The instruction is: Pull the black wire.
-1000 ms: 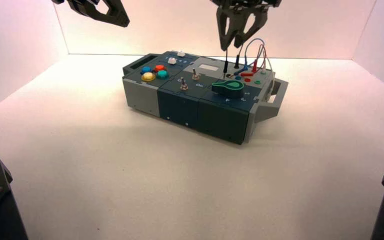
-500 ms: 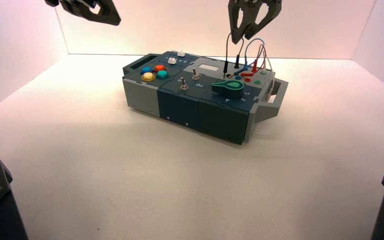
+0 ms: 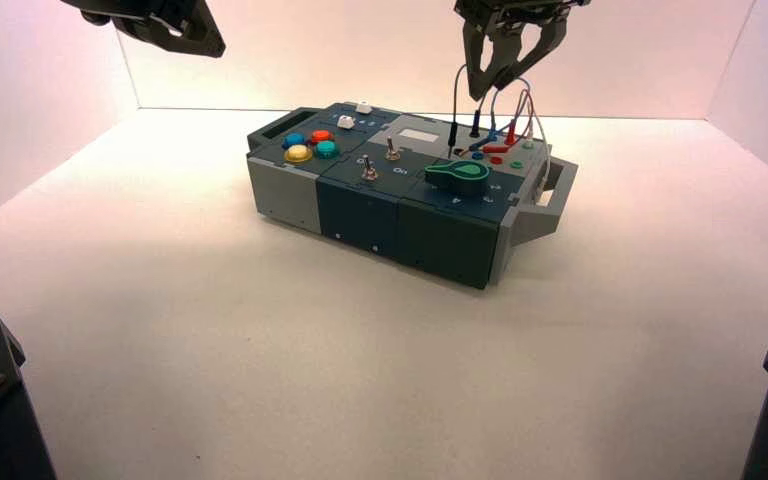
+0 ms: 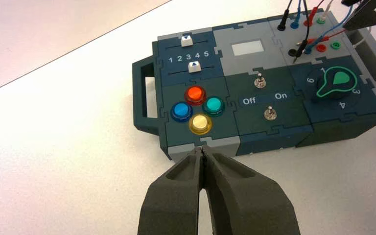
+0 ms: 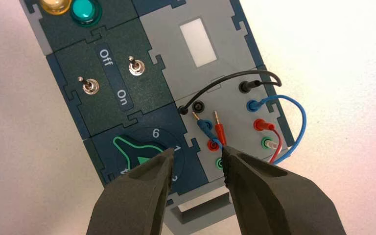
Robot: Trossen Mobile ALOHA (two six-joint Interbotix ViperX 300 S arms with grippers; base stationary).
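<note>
The black wire (image 5: 214,82) arches over the box's (image 3: 360,210) socket panel. One black plug (image 5: 245,86) sits in a back socket. The other plug (image 5: 184,110) is out and lies beside the empty black socket (image 5: 199,105). The wire also shows in the high view (image 3: 456,95). My right gripper (image 5: 197,152) (image 3: 505,65) is open and empty, close by the wires, touching none. My left gripper (image 4: 203,152) is shut and empty, parked high at the far left (image 3: 195,35), on the side of the four coloured buttons (image 4: 197,107).
A blue plug (image 5: 205,126) and a red plug (image 5: 220,131) lie loose on the panel with bare pins showing, their wires looping to the back sockets. A green knob (image 5: 137,154), two toggle switches (image 5: 136,67) marked Off/On, a white screen (image 5: 198,43) and a grey end handle (image 3: 550,190) surround them.
My right gripper has risen and shifted right, away from the black wire, with its jaws still wide apart. The black wire stands free. My left gripper has drawn back to the left.
</note>
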